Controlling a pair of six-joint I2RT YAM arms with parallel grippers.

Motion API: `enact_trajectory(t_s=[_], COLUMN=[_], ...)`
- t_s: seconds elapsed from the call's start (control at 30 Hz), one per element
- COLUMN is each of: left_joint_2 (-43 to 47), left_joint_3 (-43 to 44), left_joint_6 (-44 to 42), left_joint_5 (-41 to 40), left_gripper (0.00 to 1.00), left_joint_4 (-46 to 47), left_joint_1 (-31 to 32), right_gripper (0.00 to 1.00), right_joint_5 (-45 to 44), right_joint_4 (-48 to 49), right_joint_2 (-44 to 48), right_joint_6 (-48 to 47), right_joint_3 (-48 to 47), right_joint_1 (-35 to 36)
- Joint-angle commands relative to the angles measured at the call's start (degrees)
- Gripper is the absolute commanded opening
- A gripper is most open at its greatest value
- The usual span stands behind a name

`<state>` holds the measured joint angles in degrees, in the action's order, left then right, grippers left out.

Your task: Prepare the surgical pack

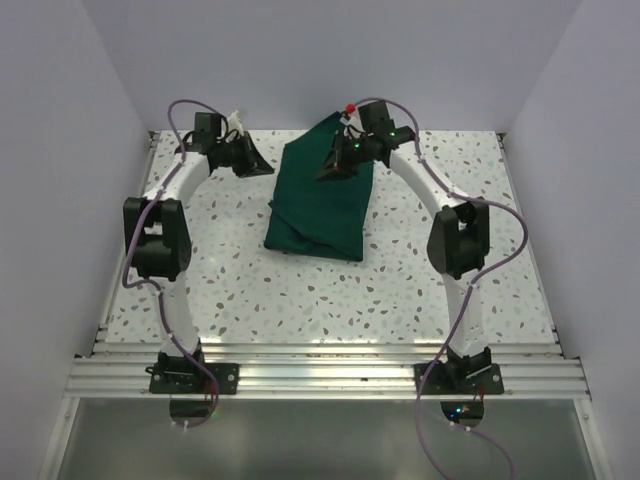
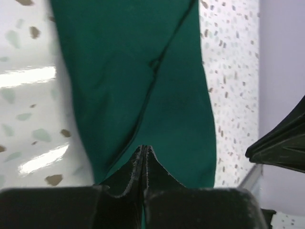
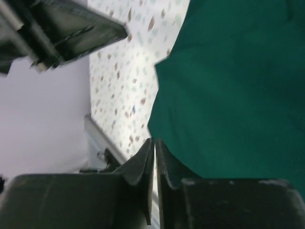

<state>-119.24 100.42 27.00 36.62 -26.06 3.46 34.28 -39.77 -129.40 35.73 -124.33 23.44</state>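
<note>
Walls [image 1: 60, 150], pale and plain, close the table [image 1: 300, 300] on three sides. A ribbed metal rail [image 1: 320, 375] runs along its near edge, where both arm bases are bolted. Thin purple cables [image 1: 505, 245] loop beside each arm. The table top is white with small grey and brown specks. It is smooth and glossy, and in the left wrist view it reflects bright stripes of light.

The dark green cloth [image 1: 322, 200] lies on the far middle part of the table as a folded bundle. It is longer than wide, narrower at the far end and wider at the near end. The fabric looks matte and soft, with shallow wrinkles, and in the left wrist view a dark fold line crosses it diagonally. What the bundle holds inside is hidden.

The left gripper [image 1: 252, 158] is raised above the table, just beside the far left edge of the cloth. Its black fingers [image 2: 136, 167] are pressed together tip to tip with nothing showing between them, and the cloth spreads just ahead of the tips. The right gripper [image 1: 335, 168] hangs over the far part of the cloth. Its jaws are almost together, with only a thin slit between them and nothing held. In its own view the cloth's edge passes just to the right of the tips. Each wrist camera shows the other gripper as a dark wedge at the border of the view.
</note>
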Motion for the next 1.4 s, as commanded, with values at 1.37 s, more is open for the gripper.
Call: enact_trajectory(t_s=[1.37], left_joint_2=[-1.8], left_joint_3=[-3.5], left_joint_6=[1.1], left_joint_5=[-2.6], left_gripper=[0.09], left_joint_4=[9.4], left_joint_1=[3.1], right_gripper=[0.19], right_joint_5=[0.8], right_joint_4=[14.1], right_joint_2=[16.0], right_joint_6=[-0.4], right_joint_3=[26.2], right_joint_1=[-5.2])
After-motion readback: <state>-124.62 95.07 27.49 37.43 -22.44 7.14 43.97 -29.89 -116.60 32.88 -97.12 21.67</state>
